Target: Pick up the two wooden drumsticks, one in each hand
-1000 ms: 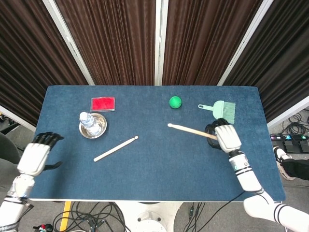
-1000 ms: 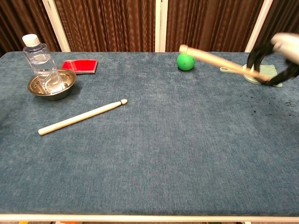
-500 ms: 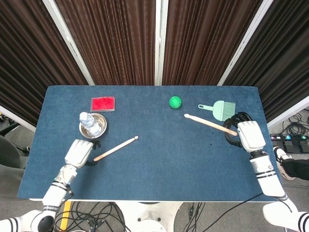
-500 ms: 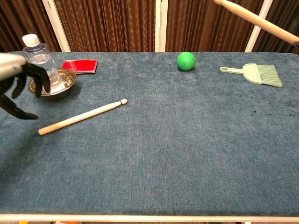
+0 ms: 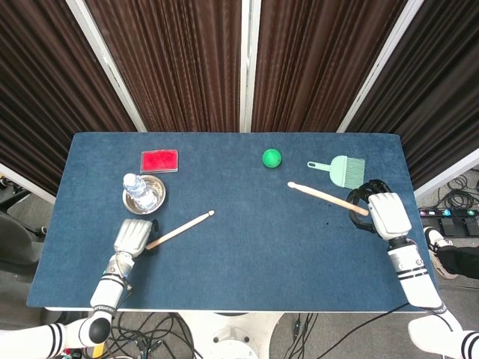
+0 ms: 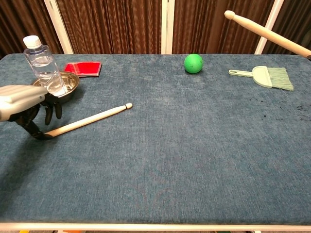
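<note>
My right hand held one stick up in clamped fingers, and my left hand had fingers apart over the other stick's end on the worktop, needing to close next.

Left hand: silver-grey shell over the back, black fingers underneath. Wrist is a white segmented forearm with dark ring bands and small black markings. Right hand: same build, pale boxy back plate, black fingers, white banded forearm widening into a rounded white sleeve near the frame's bottom edge.
</note>
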Robot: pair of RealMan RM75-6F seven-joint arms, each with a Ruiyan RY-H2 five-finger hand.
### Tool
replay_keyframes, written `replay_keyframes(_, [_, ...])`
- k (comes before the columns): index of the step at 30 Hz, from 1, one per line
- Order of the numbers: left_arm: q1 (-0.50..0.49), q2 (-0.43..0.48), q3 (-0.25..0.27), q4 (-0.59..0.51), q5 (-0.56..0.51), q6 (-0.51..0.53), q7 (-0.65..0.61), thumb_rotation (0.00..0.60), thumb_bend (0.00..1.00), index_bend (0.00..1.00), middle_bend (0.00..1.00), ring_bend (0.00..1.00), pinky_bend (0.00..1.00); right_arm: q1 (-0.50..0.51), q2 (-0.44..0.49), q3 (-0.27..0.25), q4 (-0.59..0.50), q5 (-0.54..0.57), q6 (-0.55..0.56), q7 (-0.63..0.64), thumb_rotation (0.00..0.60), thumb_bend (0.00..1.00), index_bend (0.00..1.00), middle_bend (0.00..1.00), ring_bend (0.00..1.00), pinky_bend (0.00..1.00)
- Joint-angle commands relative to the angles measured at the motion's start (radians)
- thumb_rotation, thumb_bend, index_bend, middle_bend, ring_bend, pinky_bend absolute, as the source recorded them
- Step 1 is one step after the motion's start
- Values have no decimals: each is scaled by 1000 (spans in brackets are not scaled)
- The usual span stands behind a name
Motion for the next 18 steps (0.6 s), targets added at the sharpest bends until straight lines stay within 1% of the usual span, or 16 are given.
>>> replay_keyframes(1, [-13, -6, -3, 2, -12, -1, 4, 480, 193, 420, 535, 701, 779, -1, -2, -1, 3, 0, 1, 1, 600, 632, 527, 568, 281, 194])
replay_keyframes(4, [-31, -12, -3, 11, -37, -8, 22, 455, 204, 420, 538, 701, 779, -2, -4, -1, 6, 2, -1, 5, 600, 632, 527, 568, 281, 194])
replay_keyframes(7, [-47, -17, 3, 20, -77, -20, 51, 446, 207, 421, 540, 701, 779, -3, -7, -3, 12, 5, -4, 8, 600, 632, 527, 568, 281, 194])
replay_keyframes(11, [-57, -20, 14, 23, -105, -21, 63, 447, 224, 425, 549, 701, 778, -3, -13, -6, 20, 6, -10, 12, 600, 632, 527, 568, 281, 194])
replay_keyframes(18, [-67, -28, 27, 40, -116, -15, 53, 446, 262, 450, 563, 702, 779, -2, -20, -7, 27, 8, -14, 13, 600, 632, 527, 568, 281, 194])
